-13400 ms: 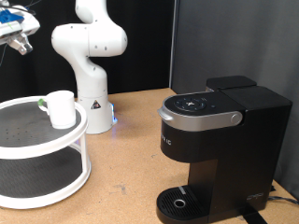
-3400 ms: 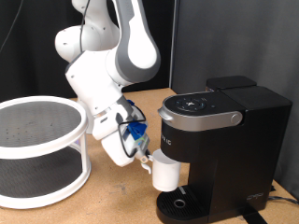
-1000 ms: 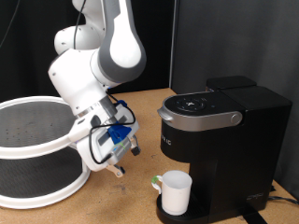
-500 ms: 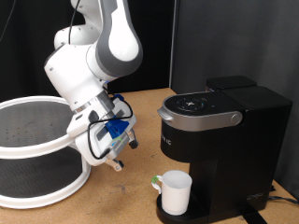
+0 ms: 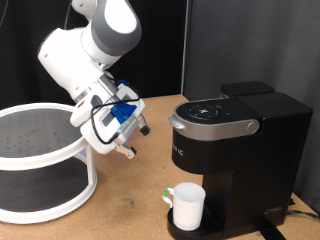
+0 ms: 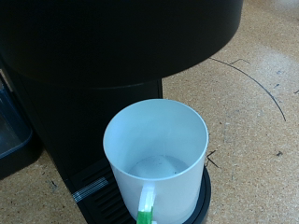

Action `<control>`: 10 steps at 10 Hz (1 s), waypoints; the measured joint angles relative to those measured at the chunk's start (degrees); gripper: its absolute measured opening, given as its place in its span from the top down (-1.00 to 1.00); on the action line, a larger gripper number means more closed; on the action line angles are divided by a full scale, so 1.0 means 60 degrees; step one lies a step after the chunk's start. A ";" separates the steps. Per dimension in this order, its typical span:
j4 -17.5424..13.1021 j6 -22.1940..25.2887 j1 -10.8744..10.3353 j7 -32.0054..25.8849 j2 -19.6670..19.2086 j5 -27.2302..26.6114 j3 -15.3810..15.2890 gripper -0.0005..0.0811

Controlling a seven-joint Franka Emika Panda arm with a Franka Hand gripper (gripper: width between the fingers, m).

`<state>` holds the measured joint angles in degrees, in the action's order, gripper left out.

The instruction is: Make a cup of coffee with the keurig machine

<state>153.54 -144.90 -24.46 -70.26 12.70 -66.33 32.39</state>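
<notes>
the cup (image 5: 187, 206) sits on the coffee maker's (image 5: 235, 150) round drip base, under the spout, handle outward. the tool (image 5: 128, 152) hangs apart over the surface (image 5: 135, 205), holding nothing; whether its fingers are spread, i cannot tell. the cup looks well centred; best left undisturbed.

Even indoor light, soft shadows (sharp)

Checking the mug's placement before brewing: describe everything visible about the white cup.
The cup is a small plain white mug, ceramic by its look, standing upright on the round drip base of the keurig machine, under its overhanging head. The wrist view shows it empty, its handle bearing a green mark. The gripper hangs apart from it, towards the exterior view's left; nothing else touches it.
</notes>
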 joint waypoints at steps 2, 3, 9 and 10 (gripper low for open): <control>-0.0002 0.0070 0.0010 0.0004 -0.0046 0.0218 -0.0005 -0.98; -0.0024 0.0397 0.0101 0.0325 0.0078 0.0623 -0.0002 -0.98; -0.0092 0.1451 0.0634 0.2071 0.2186 0.1816 -0.0138 -0.98; -0.0117 0.1621 0.0725 0.2466 0.2511 0.2057 -0.0244 -0.98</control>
<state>152.84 -135.17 -20.11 -55.47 27.77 -53.99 30.93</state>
